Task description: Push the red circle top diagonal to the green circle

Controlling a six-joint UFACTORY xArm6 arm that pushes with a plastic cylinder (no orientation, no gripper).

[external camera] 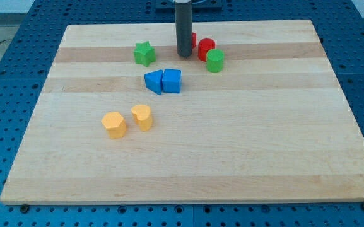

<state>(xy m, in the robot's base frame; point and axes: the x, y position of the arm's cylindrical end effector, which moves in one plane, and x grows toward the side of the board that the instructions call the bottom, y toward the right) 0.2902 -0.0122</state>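
Across a blue pegboard bench lies a pale wooden board (pixel 188 157), the largest thing in the room. Near its far edge, about midway along, a dark upright rod comes down from the arm; my tip (pixel 184 55) rests on the wood. No pincer exists on this rig, only the bare rod, so nothing opens, closes or grips.

Next in size come two blue blocks (pixel 164 81), touching, just nearer than the rod. Toward the near left corner sit two yellow blocks (pixel 128 120), close but apart. A green star (pixel 144 53) stands left of the rod.

Smallest are the task pieces. The red circle (pixel 206 48) sits just right of the tip, near but seemingly not touching it. The green circle (pixel 215 61) touches the red one on its near right side. Another red block (pixel 193 40) peeks out behind the rod, its shape hidden.

Judging by this, the red circle already lies roughly up-left of the green. Any further push should be short and gentle, avoiding knocking the green circle.
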